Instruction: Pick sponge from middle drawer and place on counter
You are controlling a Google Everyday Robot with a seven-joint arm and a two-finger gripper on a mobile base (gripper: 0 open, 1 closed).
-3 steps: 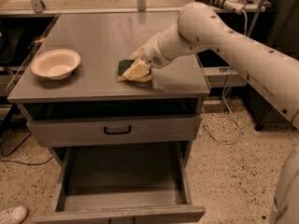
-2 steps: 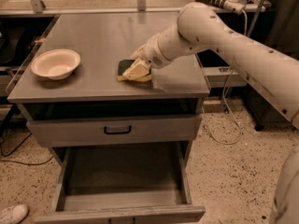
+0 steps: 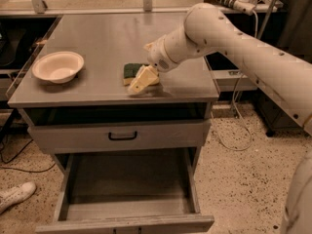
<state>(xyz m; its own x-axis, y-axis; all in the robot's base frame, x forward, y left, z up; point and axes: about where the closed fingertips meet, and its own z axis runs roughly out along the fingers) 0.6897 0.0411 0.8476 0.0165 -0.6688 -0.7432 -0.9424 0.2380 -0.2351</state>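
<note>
The sponge, dark green over yellow, lies on the grey counter near its front edge, right of centre. My gripper is down at the sponge's right end, covering part of it and touching or almost touching the counter. The white arm reaches in from the right. Below, the middle drawer is pulled fully out, and its bare grey floor holds nothing.
A white bowl stands on the counter's left side. The drawer above the open one is shut and has a black handle. A shelf with cables is behind on the right. A shoe lies on the speckled floor at the left.
</note>
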